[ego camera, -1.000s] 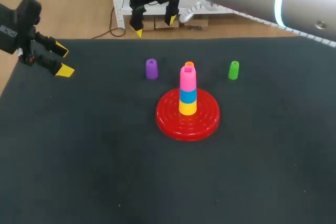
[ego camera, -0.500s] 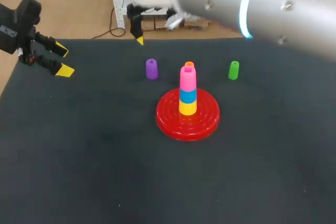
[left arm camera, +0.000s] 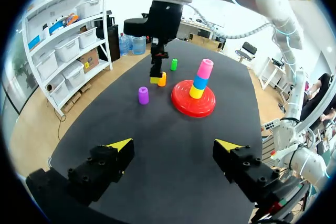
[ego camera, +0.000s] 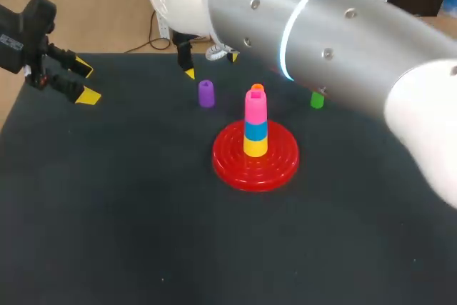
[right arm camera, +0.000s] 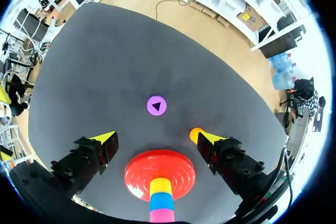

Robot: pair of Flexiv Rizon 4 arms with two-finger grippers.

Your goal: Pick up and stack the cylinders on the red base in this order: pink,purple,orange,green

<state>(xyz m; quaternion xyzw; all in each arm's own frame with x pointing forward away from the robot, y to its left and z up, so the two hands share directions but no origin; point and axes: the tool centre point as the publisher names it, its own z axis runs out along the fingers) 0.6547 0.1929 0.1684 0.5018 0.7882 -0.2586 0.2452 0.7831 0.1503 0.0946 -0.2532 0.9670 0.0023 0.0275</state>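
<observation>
Our right gripper (right arm camera: 157, 137) is hovering wide open and empty over the table, with the small purple plastic cylinder (right arm camera: 156, 105) standing upright just ahead of its finger gap, ungripped. The orange plastic cylinder (right arm camera: 194, 134) is sitting just beside one fingertip. The round red ridged base (right arm camera: 137, 176), carrying the pink cylinder (ego camera: 255, 105) on yellow and blue pieces, is lying near under the wrist. Our left gripper (left arm camera: 174, 145) is waiting open, well apart. Likely risks: a finger clipping the orange one while descending, or an off-centre close tipping the purple.

Right arm (ego camera: 314, 41) farther across the table, its end effector (ego camera: 211, 65) now nearer the purple cylinder (ego camera: 206, 93).
</observation>
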